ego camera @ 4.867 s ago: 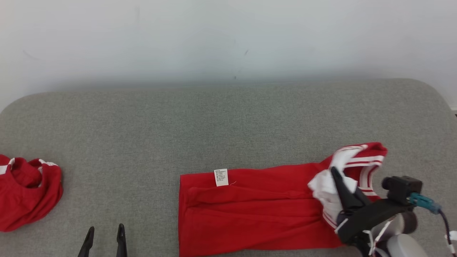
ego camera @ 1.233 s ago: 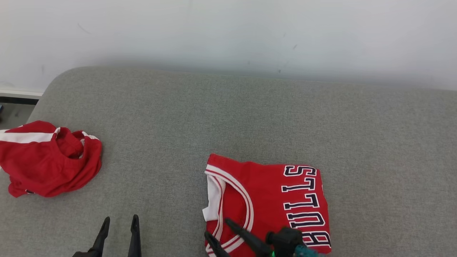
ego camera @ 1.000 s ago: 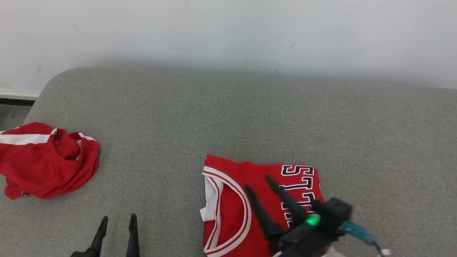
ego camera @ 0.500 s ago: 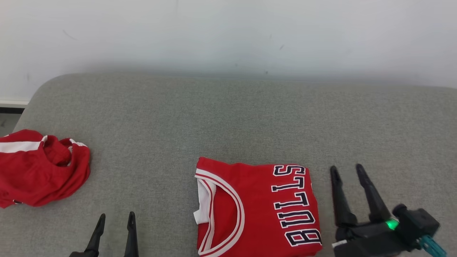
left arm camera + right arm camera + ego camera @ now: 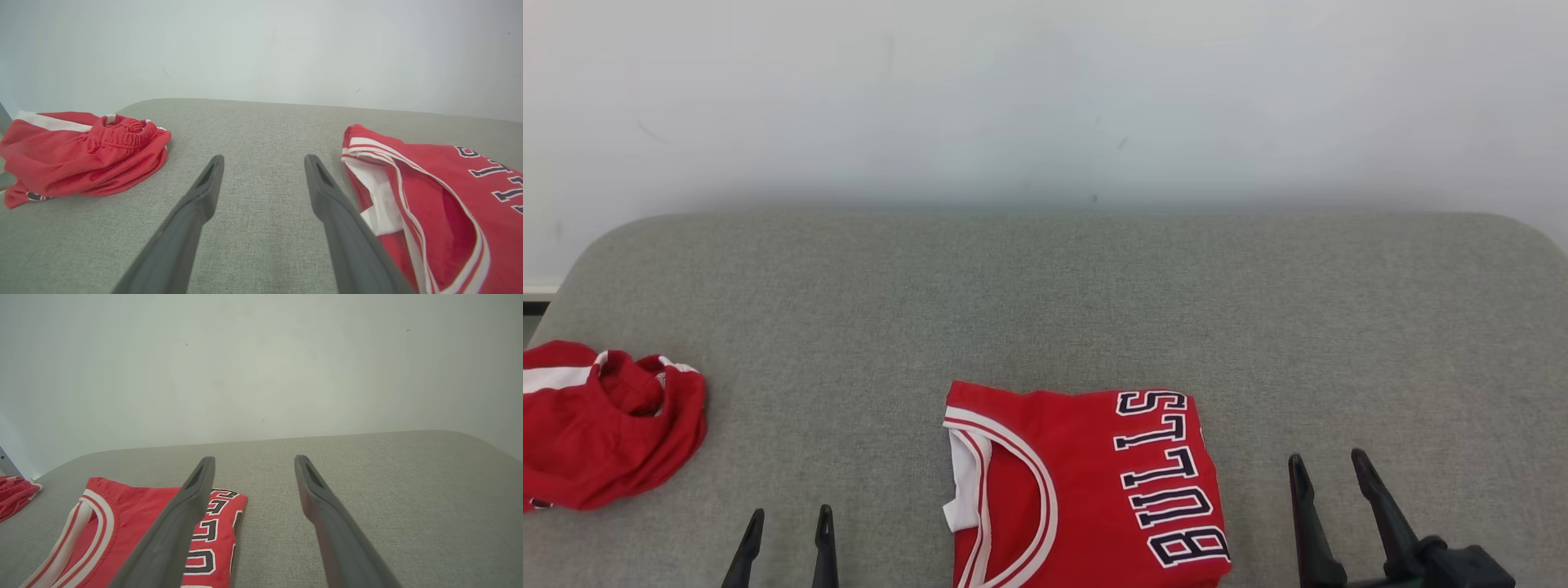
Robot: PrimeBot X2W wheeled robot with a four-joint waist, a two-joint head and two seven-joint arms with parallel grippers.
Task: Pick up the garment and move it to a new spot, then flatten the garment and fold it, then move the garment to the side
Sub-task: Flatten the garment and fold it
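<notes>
Lying folded on the tabletop (image 5: pixel 1045 294), the red jersey (image 5: pixel 1078 482) is showing BULLS, left gripper (image 5: pixel 791 511) and right gripper (image 5: pixel 1325 456) hovering with fingers wide, empty.

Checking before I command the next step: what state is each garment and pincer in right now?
jersey: folded, lying flat on the grey cushion, lettering up, not held.
shorts: crumpled in a heap near the cushion's left edge.
left pincer: open, empty, between the two garments.
right pincer: open, empty, beside the jersey, not touching it.
</notes>
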